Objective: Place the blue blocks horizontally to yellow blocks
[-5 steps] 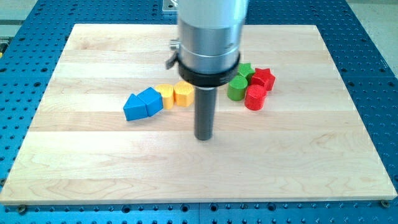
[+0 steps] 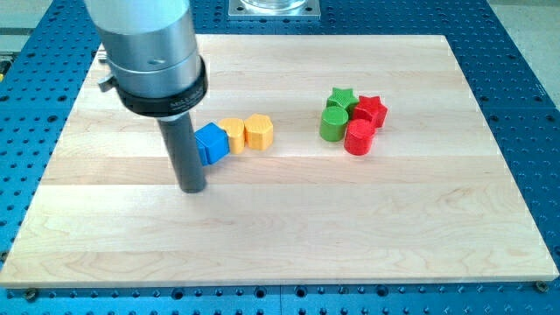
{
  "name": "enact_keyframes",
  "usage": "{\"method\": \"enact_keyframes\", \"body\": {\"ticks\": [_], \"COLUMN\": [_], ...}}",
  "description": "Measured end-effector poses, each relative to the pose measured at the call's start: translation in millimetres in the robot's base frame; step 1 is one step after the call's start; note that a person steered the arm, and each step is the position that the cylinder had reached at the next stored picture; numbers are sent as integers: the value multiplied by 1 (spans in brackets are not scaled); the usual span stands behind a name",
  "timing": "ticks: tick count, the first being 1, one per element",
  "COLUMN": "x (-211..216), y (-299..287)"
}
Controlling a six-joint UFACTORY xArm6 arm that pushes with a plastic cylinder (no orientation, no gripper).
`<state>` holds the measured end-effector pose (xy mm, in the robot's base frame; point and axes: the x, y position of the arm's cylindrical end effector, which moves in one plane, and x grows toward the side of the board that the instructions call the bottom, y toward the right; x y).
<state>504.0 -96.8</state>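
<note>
My tip (image 2: 192,187) rests on the wooden board (image 2: 280,227), left of centre, just below and left of a blue block (image 2: 212,143). The rod hides what lies left of that block, so only a sliver of the second blue block shows. The blue block touches a yellow block (image 2: 234,135), and a second yellow block (image 2: 258,131) sits against that one on its right. The three form a row running slightly upward to the view's right.
A cluster right of centre holds a green star (image 2: 341,98), a green cylinder (image 2: 332,124), a red star (image 2: 370,109) and a red cylinder (image 2: 359,137). Blue perforated table surrounds the board.
My tip has moved about 100 pixels to the view's left, from below the yellow blocks to below-left of the blue ones. The rod now covers most of the left blue block.
</note>
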Motion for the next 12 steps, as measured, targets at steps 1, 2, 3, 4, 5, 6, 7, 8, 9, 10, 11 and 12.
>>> {"method": "enact_keyframes", "body": {"ticks": [1, 2, 3, 4, 5, 6, 7, 8, 9, 10, 11, 12], "x": [-6, -36, -38, -38, -38, -26, -17, -16, -15, -15, -24, -44], "y": [34, 29, 10, 9, 18, 46, 21, -28, -46, -49, -50, -45]}}
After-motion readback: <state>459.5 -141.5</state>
